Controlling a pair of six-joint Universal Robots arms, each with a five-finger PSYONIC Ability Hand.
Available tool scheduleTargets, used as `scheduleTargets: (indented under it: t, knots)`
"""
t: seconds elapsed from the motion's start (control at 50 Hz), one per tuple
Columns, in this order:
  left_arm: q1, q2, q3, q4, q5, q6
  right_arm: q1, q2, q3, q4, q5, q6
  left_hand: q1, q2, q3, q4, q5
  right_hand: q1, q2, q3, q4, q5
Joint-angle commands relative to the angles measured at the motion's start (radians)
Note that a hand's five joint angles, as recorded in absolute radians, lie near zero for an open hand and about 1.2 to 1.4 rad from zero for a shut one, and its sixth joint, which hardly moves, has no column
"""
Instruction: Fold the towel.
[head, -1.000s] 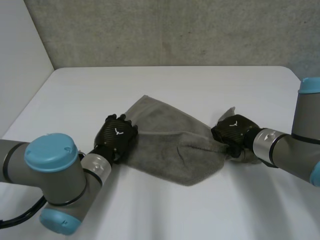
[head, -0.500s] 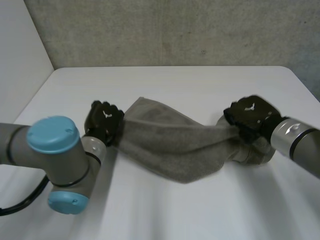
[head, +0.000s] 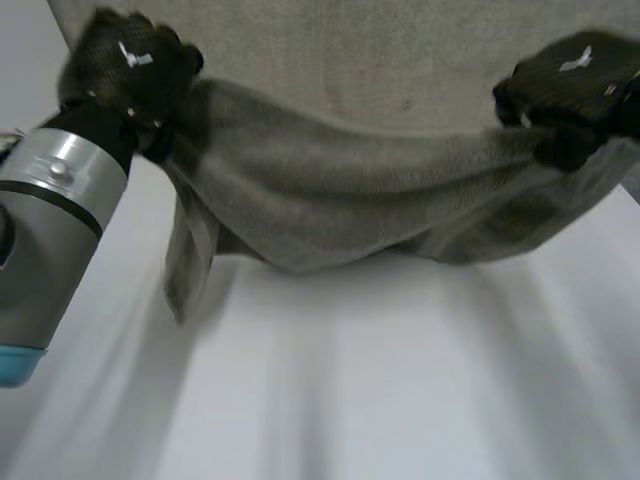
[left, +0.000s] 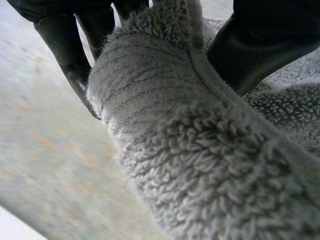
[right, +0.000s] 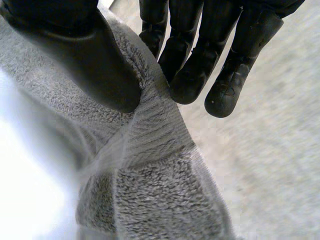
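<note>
A grey wall (head: 400, 50) is at the top of the frame and the white table (head: 400, 400) at the bottom, and across them the grey towel (head: 340, 190) hangs stretched from upper left to upper right, with its middle sagging. The left hand (head: 125, 65), at the upper left, pinches one end of the top edge between thumb and fingers, and the right hand (head: 570, 85), at the upper right, pinches the other end likewise. The towel's long axis runs from hand to hand, so I judge that both hands must lower it together.
</note>
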Motion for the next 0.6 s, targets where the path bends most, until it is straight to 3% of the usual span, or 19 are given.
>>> scheduleTargets:
  t: [0.02,0.12,0.24,0.28,0.32,0.34,0.38,0.46,0.6]
  knots:
    - [0.057,-0.161,0.047,-0.082,0.093,-0.029,0.01,0.182,0.003,0.012,0.023,-0.12,0.01,-0.077,-0.144,-0.117,-0.223,0.218,0.072,0.065,0.069,0.099]
    - [0.058,-0.326,0.163,-0.143,0.122,-0.021,0.013,0.323,-0.084,-0.001,0.032,-0.135,0.01,-0.077,-0.144,-0.117,-0.223,0.218,0.072,0.065,0.069,0.099]
    - [0.063,-0.48,0.438,-0.197,0.121,0.004,0.084,0.486,-0.41,-0.105,0.146,-0.109,0.01,-0.077,-0.144,-0.117,-0.223,0.218,0.072,0.065,0.069,0.099]
    - [0.061,-0.492,0.515,-0.194,0.121,0.005,0.111,0.507,-0.502,-0.175,0.173,-0.094,0.01,-0.077,-0.144,-0.117,-0.223,0.218,0.072,0.065,0.069,0.099]
    - [0.06,-0.491,0.666,-0.155,0.119,-0.009,0.137,0.517,-0.606,-0.388,0.213,-0.027,0.01,-0.077,-0.144,-0.117,-0.223,0.218,0.072,0.065,0.069,0.099]
    - [0.06,-0.491,0.666,-0.155,0.119,-0.009,0.137,0.517,-0.606,-0.389,0.213,-0.027,0.01,-0.077,-0.144,-0.117,-0.223,0.218,0.072,0.065,0.069,0.099]
    - [0.054,-0.469,0.757,-0.048,0.118,-0.018,0.134,0.46,-0.58,-0.612,0.232,0.088,0.01,-0.077,-0.144,-0.117,-0.223,0.218,0.072,0.065,0.069,0.099]
    - [0.061,-0.419,0.762,0.071,0.116,-0.042,0.131,0.348,-0.479,-0.765,0.216,0.206,0.01,-0.077,-0.144,-0.117,-0.223,0.218,0.072,0.065,0.069,0.099]
    - [0.061,-0.382,0.612,0.181,0.127,-0.078,0.128,0.245,-0.203,-0.792,0.086,0.256,0.01,-0.077,-0.144,-0.117,-0.223,0.218,0.072,0.065,0.069,0.099]
